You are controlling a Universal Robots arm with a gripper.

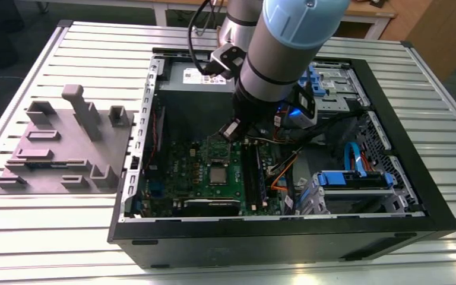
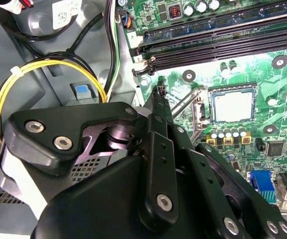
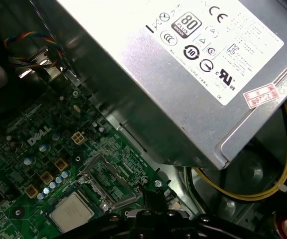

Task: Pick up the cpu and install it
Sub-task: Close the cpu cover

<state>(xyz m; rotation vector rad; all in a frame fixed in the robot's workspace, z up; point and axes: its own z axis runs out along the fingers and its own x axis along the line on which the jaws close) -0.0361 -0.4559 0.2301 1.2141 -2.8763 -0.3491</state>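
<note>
So the gripper [image 2: 159, 97] has its fingers pressed together with nothing pinched between them. It hangs over the far part of the green motherboard [image 1: 180, 172], just beside the grey power supply [image 3: 183, 74]. The cpu [image 1: 218, 174] already sits flat in its socket [image 2: 209, 107], a bit nearer than the fingertips in the exterior view and apart from them. The socket's metal frame looks flipped open beside it.

Handling-wise, that chip is probably light, thin and stiff, with a slick metal lid and a delicate underside. Best grabbed by two opposite edges, gently, and kept level.
</note>
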